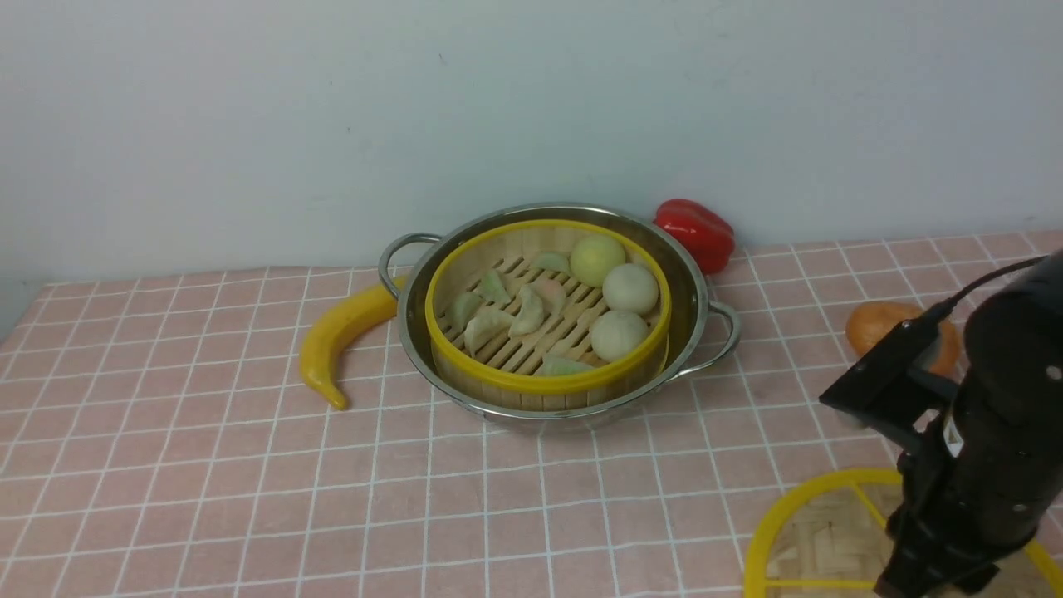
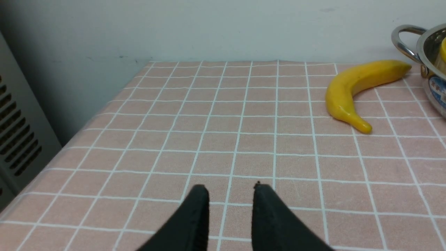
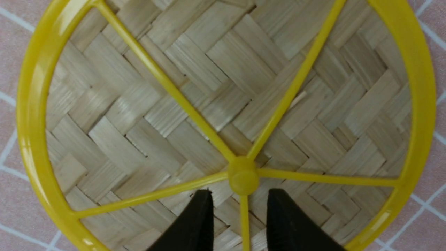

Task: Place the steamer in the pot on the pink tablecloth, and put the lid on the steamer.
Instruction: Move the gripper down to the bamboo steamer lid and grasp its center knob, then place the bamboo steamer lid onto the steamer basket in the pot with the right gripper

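**Partly out of sight**

The yellow-rimmed bamboo steamer (image 1: 544, 384) sits in the shiny steel pot (image 1: 694, 284) on the pink gridded tablecloth (image 1: 208, 465). The flat woven yellow-spoked lid (image 1: 822, 531), cropped and partly behind the right arm (image 1: 1005, 399), lies under the right gripper (image 3: 239, 201), jaws parted, empty. The left gripper (image 2: 230, 195) is likewise parted, empty.

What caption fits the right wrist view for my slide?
Open right gripper poised over the knob of the lid on the pink tablecloth.
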